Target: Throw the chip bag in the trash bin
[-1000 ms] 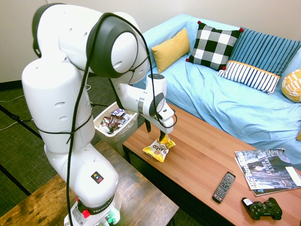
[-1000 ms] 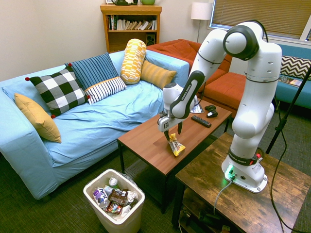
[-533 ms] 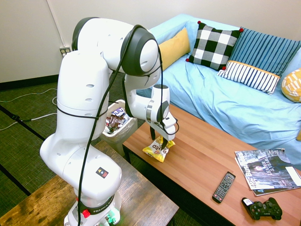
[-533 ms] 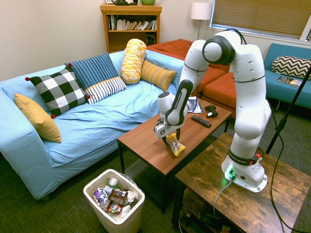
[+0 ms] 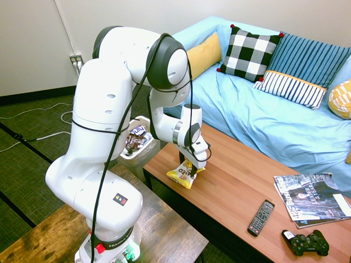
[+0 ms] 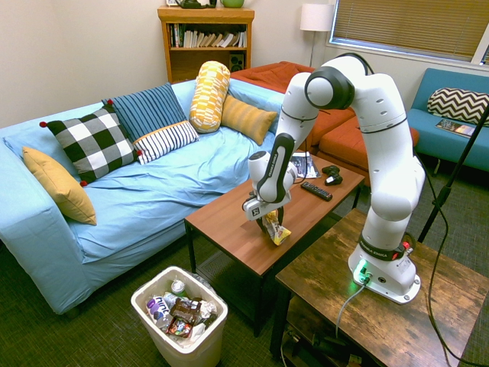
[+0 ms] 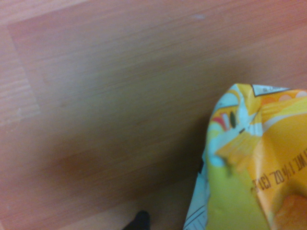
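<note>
With its fingers parted astride the chip bag, the tool stands open over the table. The bag lies near the table's end, close to the trash bin. A good grasp probably means centring the crumpled foil, then closing gently — enough to hold without bursting it. Count: one bag, one bin, one remote, one game controller, six cushions on the blue sofa.
</note>
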Tool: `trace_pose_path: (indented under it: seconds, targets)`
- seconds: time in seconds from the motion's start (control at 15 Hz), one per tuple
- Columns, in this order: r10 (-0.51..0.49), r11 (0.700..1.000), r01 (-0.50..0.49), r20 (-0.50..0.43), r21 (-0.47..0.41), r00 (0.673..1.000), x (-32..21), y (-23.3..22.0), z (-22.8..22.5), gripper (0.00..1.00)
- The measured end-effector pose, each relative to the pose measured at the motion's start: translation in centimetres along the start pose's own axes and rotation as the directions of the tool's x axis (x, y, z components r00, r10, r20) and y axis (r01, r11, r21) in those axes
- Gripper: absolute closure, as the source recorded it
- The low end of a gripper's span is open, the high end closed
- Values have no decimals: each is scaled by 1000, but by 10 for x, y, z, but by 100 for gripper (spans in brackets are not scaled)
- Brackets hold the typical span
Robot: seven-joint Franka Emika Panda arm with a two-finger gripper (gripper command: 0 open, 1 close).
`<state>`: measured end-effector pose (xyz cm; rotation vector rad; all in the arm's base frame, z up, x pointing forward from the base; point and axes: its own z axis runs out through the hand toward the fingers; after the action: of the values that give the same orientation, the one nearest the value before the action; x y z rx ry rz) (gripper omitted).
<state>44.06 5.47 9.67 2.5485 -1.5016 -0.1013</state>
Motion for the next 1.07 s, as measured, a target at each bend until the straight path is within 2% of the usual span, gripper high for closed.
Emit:
trace_pose_path:
  seconds: [0.4, 0.73, 0.87, 1.07]
  targets:
    - [13, 1000, -13, -1, 12, 1000, 12, 1, -5, 100]
    - [-1, 998, 2, -19, 62, 1000, 17, -1, -36, 100]
    - [-48, 995, 52, -45, 84, 998, -1, -5, -60, 100]
    - [-152, 980, 165, -118, 111, 981, -74, -21, -116, 100]
